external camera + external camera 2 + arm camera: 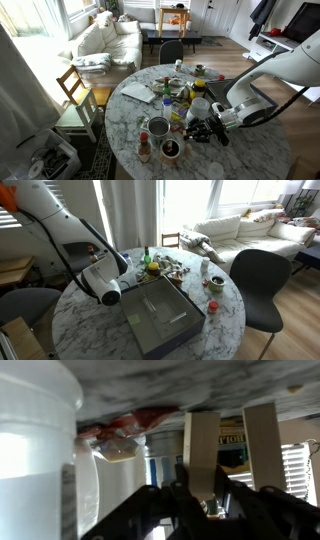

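Closest to the wrist camera, a white tub (35, 460) fills the left of its view, with a crumpled red wrapper (125, 432) just beside it. Next to these the end effector (231, 420) shows two pale fingers (200, 450) standing a little apart. A yellow label (232, 442) appears in the gap between them; whether they are clenched on something or released cannot be told. Marbled table (180, 385) runs along the top of this view. In an exterior view the end effector (207, 128) hangs low over the round table's clutter, near its middle, with the white tub (198, 105) just beside it. In an exterior view a gray box (160, 315) lies on the table beside the arm, and a pale sofa (235, 228) stands beyond.
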You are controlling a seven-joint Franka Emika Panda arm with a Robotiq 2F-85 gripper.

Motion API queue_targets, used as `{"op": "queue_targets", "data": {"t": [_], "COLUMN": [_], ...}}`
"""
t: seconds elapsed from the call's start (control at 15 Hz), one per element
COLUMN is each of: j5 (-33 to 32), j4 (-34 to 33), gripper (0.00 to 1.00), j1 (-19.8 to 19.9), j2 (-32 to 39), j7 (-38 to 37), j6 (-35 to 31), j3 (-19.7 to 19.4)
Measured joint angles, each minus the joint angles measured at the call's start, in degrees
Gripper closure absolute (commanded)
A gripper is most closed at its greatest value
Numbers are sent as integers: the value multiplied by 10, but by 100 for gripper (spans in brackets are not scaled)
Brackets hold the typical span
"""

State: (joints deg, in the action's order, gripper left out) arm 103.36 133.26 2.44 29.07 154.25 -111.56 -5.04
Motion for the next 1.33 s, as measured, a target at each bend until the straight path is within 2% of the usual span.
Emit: {"op": "queue_targets", "data": {"t": [0.8,1.07,1.33], "j5": [-39,-42,-42], "j4": [4,4,6], "gripper": [92,92,92], "j1": [-16,-16,-15], "j2": [-25,-24,-15], "j7": [-54,-48,-26], "j6": [-49,-45,-9], "j3": [-10,-10,-7]}}
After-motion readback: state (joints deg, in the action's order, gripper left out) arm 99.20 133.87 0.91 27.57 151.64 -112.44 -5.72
